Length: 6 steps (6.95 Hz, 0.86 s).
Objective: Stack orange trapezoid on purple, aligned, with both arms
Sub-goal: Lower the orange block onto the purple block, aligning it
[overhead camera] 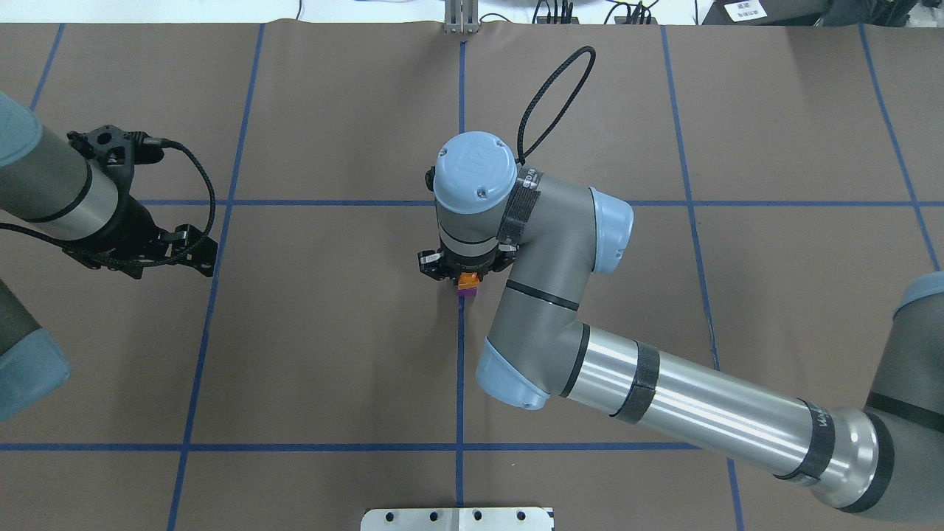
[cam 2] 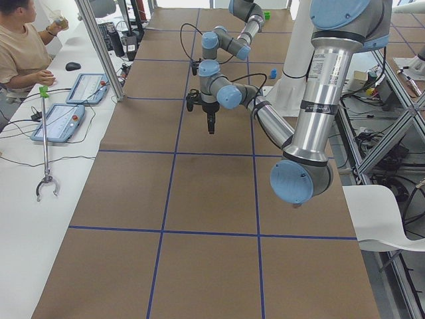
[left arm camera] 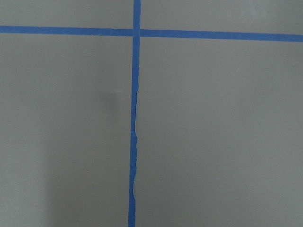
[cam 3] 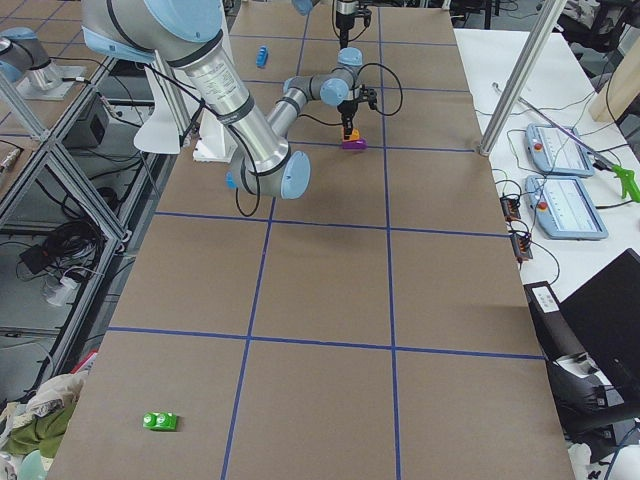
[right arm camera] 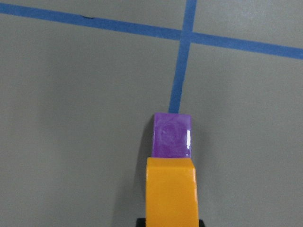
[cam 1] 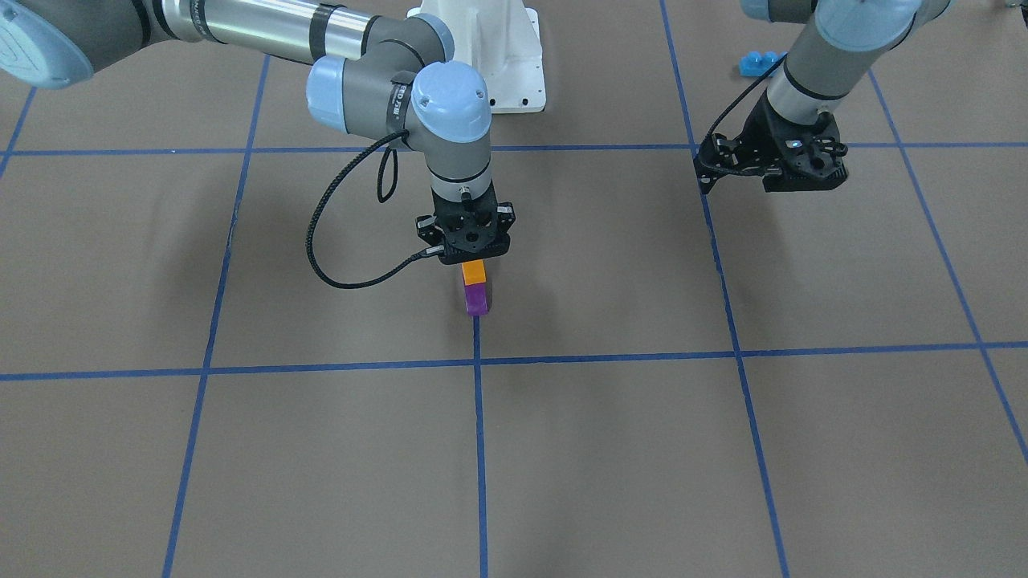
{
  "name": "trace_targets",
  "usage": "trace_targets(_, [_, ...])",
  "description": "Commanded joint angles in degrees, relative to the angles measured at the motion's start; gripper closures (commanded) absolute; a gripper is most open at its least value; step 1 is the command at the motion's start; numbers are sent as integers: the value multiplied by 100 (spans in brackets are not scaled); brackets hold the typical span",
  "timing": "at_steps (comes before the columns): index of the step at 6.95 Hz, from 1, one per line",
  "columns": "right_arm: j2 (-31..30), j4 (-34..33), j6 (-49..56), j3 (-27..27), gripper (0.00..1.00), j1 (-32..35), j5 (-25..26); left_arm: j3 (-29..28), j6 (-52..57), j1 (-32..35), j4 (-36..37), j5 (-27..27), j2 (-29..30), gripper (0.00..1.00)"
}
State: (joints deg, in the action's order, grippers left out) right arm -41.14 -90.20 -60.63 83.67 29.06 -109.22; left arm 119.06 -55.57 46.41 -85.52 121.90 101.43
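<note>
presently: orange trapezoid, clamped in the right claw, resting on or just above the purple; full seating not certain. the pair stands on a blue tape line near the middle of the surface. in the overhead view the left claw hangs at nine o'clock from the stack, well apart; whether its jaws are apart or together, cannot tell. risks: nothing steadies the purple, so an off-centre press could tip or slide it; sloped sides could end mismatched; if the stud is unseated, release could topple the orange.
</note>
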Motion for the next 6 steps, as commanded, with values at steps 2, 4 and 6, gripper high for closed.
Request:
trace_targets(2, [9, 11, -62, -9, 100, 12, -20, -5, -7, 0, 0, 0, 0, 0])
trace_targets(4, [9, 11, -80, -9, 100, 30, -72, -5, -7, 0, 0, 0, 9, 0])
trace_targets(6, [-8, 11, -317, -17, 100, 30, -108, -5, -7, 0, 0, 0, 9, 0])
